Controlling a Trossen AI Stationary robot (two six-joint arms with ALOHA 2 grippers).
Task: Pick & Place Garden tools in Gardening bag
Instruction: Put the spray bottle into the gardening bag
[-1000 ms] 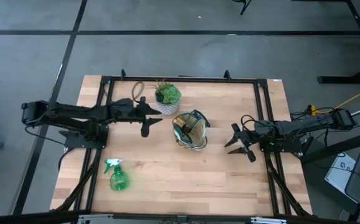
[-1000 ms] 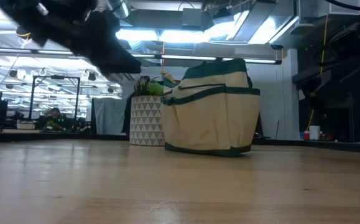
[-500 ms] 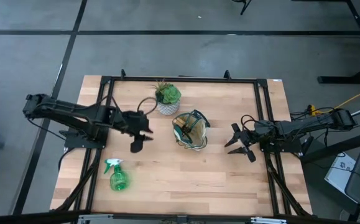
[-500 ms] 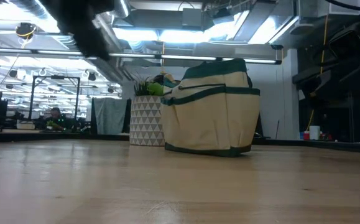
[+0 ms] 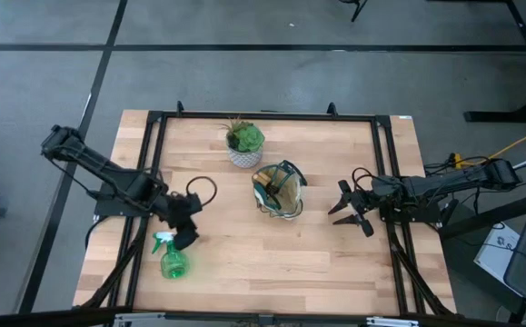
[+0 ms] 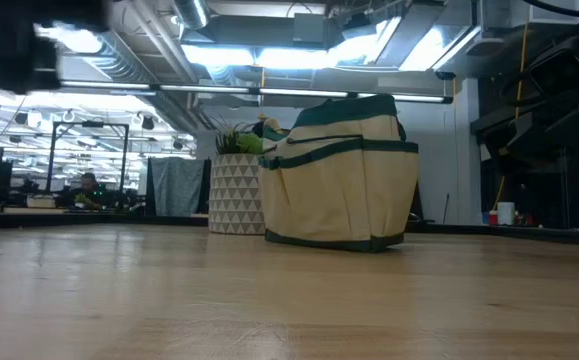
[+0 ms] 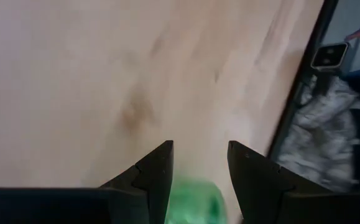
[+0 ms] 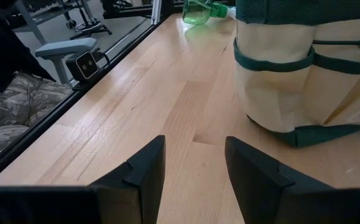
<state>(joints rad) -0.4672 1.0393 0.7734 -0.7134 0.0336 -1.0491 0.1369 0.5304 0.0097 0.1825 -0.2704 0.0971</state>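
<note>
The translucent green spray bottle (image 5: pixel 172 259) lies on its side near the table's left near corner. It also shows in the right wrist view (image 8: pixel 204 11). My left gripper (image 5: pixel 183 234) is open just above and beside it, and the bottle's green shows between the fingers in the left wrist view (image 7: pixel 195 200). The tan gardening bag (image 5: pixel 278 189) with dark green trim stands upright on its base at mid-table (image 6: pixel 344 170). My right gripper (image 5: pixel 344 211) is open and empty to the bag's right (image 8: pixel 195 163). Trowel, fork and pruner do not show on the table.
A potted green plant in a white patterned pot (image 5: pixel 244 145) stands just behind the bag to its left (image 6: pixel 234 190). Black frame rails (image 5: pixel 144 182) run along the table's left and right sides. Bare wood lies between the bottle and the bag.
My left gripper has swung from beside the plant pot toward the table's left and near edge, ending over the spray bottle. The bottle, the bag and my right gripper have stayed where they were.
</note>
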